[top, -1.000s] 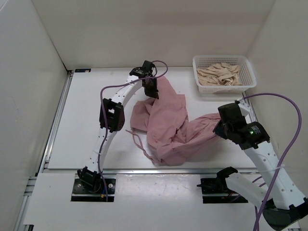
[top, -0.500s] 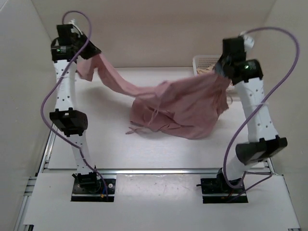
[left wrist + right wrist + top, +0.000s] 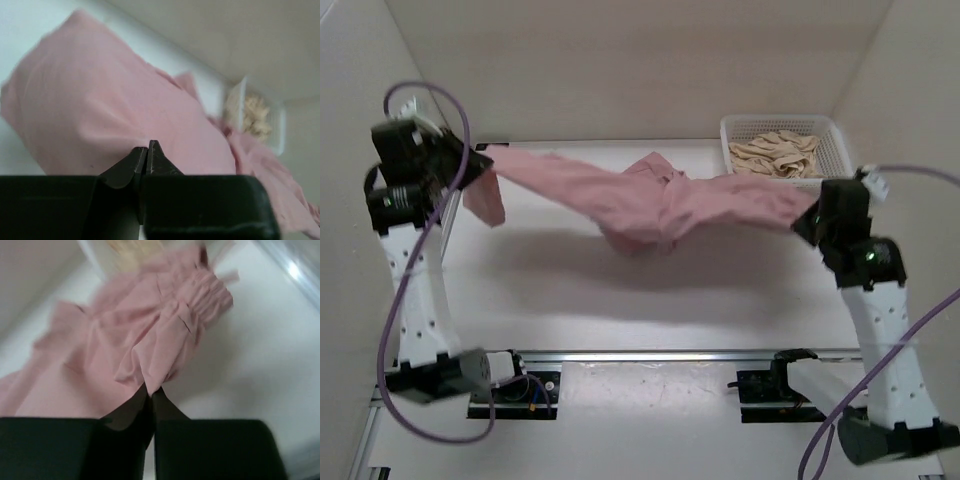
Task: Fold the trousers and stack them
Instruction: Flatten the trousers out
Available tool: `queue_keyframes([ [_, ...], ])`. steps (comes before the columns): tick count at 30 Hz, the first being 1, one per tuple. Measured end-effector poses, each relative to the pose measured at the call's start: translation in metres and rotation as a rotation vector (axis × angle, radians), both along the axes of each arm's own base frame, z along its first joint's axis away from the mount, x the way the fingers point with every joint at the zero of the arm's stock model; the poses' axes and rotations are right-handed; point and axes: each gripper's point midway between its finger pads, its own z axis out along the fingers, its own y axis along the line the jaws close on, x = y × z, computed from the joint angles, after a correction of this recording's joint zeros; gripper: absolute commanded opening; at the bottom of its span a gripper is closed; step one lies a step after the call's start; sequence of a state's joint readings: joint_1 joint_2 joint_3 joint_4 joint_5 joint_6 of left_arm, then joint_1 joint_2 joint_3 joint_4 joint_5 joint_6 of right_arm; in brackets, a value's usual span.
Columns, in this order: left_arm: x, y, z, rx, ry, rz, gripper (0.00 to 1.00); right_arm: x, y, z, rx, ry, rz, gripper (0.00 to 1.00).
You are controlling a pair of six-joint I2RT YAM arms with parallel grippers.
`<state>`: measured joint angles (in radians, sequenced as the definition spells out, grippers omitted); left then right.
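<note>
The dusty-pink trousers (image 3: pixel 640 205) hang stretched in the air between both arms, sagging into a bunch at the middle above the table. My left gripper (image 3: pixel 480 165) is high at the far left, shut on one end of the trousers (image 3: pixel 125 115); a short flap droops below it. My right gripper (image 3: pixel 810 215) is at the right, shut on the other end, and a gathered elastic band of the trousers (image 3: pixel 210 295) shows just past its tips. In both wrist views the jaws are pinched together on pink cloth.
A white mesh basket (image 3: pixel 832 170) at the back right holds crumpled beige cloth (image 3: pixel 777 152). White walls close in on the left, back and right. A metal rail (image 3: pixel 650 355) runs along the table's near edge, with the arm bases below it.
Both arms have swung outward and lifted the trousers off the table. The cloth went from a heap, to a drape half resting on the table, to a taut span in the air.
</note>
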<state>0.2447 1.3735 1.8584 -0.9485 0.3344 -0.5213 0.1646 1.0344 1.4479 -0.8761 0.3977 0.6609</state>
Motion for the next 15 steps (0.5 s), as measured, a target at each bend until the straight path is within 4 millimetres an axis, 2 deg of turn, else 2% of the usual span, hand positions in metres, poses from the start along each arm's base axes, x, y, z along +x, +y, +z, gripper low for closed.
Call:
queue_keyframes([
  [1,-0.018,-0.004,-0.021,0.005,0.038,0.001,0.45,-0.02,-0.001,-0.037,0.022,0.075,-0.013,0.59],
  [2,-0.032,-0.007,-0.043,0.015,0.067,-0.001,0.7,-0.037,-0.002,-0.069,0.042,0.137,-0.027,0.72],
  [3,-0.052,-0.01,-0.075,0.012,0.136,0.007,1.0,-0.055,-0.003,-0.1,0.055,0.2,-0.043,0.77],
  [4,-0.07,-0.012,-0.107,0.01,0.205,0.009,1.0,-0.077,-0.004,-0.127,0.069,0.269,-0.057,0.85],
  [5,-0.087,-0.013,-0.138,0.007,0.278,0.017,1.0,-0.092,-0.006,-0.142,0.082,0.309,-0.072,0.86],
  [7,-0.114,-0.013,-0.183,0.01,0.428,0.029,1.0,-0.109,-0.009,-0.148,0.087,0.335,-0.094,0.86],
  [8,-0.121,-0.012,-0.194,0.018,0.475,0.031,0.96,-0.11,-0.011,-0.143,0.087,0.317,-0.105,0.86],
  [9,-0.124,-0.01,-0.199,0.028,0.502,0.03,0.85,-0.11,-0.013,-0.136,0.085,0.296,-0.109,0.8],
  [10,-0.123,-0.009,-0.198,0.037,0.5,0.029,0.44,-0.107,-0.014,-0.126,0.077,0.276,-0.11,0.6],
  [11,-0.12,-0.01,-0.194,0.041,0.488,0.019,0.27,-0.102,-0.015,-0.117,0.065,0.257,-0.105,0.13],
  [12,-0.114,-0.011,-0.186,0.05,0.462,-0.003,0.13,-0.095,-0.015,-0.109,0.056,0.239,-0.095,0.0],
  [15,-0.083,-0.035,-0.158,0.066,0.388,-0.131,0.1,-0.064,-0.004,-0.097,0.041,0.221,-0.028,0.0],
])
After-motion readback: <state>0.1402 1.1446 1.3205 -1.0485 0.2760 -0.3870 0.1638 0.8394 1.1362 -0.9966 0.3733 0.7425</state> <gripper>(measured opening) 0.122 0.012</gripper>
